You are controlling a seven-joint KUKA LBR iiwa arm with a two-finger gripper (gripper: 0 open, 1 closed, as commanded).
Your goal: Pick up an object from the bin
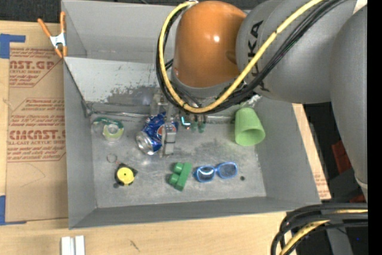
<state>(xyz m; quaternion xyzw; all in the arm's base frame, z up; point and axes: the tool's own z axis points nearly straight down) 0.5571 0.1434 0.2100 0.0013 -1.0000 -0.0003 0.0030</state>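
**Reaching into the bin: gripper low beside a crushed blue can**

Reaching in from the right edge of the bin, the grey arm bends down over the middle of the floor. Black and yellow cables loop around its wrist. The rounded orange cover on that wrist hides much of the floor toward the back wall.

Below the cover's lower rim the gripper shows as a few dark parts close to the floor, near the bin's middle. The cover hides most of it, so I cannot tell how far open it is. Nor can I tell whether it has hold of anything.

The nearest thing is a crushed blue and silver can. It lies on its side just left of the gripper, near the middle of the floor. Whether the gripper touches it I cannot tell.

The other things lie apart from one another:
- A light green plastic cup lies on its side toward the right wall, its mouth toward the front.
- A pair of blue goggles lies near the front wall, right of centre.
- A green block sits just left of the goggles.
- A small yellow round thing lies toward the front left corner.
- A pale green ring rests near the left wall.
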